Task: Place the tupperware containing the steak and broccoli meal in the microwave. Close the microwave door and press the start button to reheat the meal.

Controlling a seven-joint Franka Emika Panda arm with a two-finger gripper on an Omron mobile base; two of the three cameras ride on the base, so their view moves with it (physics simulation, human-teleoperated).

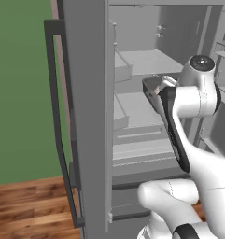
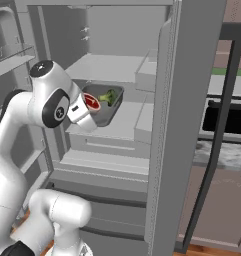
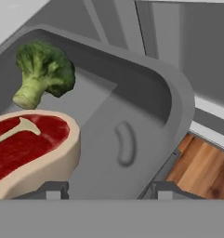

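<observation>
I have the arm reaching into an open fridge, and the hand [image 3: 106, 191] sits at the near rim of the tupperware [image 3: 132, 107]. Its two dark fingertips [image 3: 50, 189] stand well apart along the container's near edge; whether they grip the rim I cannot tell. Inside lies the steak [image 3: 32, 148], red with a pale tan rind, and just behind it the broccoli [image 3: 43, 69], lying on its side and apart from the meat.

From the right base view the tupperware [image 2: 109, 107] is at a middle shelf [image 2: 124, 125], close to the shelf's front left edge, with my wrist covering its near end. The fridge door [image 2: 184, 125] stands open on the right, its inner bins narrowing the way out on that side; another door [image 1: 86, 116] hems the left (the gap between them is all the room I have). Bare shelf stretches behind the container. Past the right door I see the oven [image 2: 227, 120] with its horizontal handle, beside a marble table [image 2: 222, 155]. No writing is readable anywhere.
</observation>
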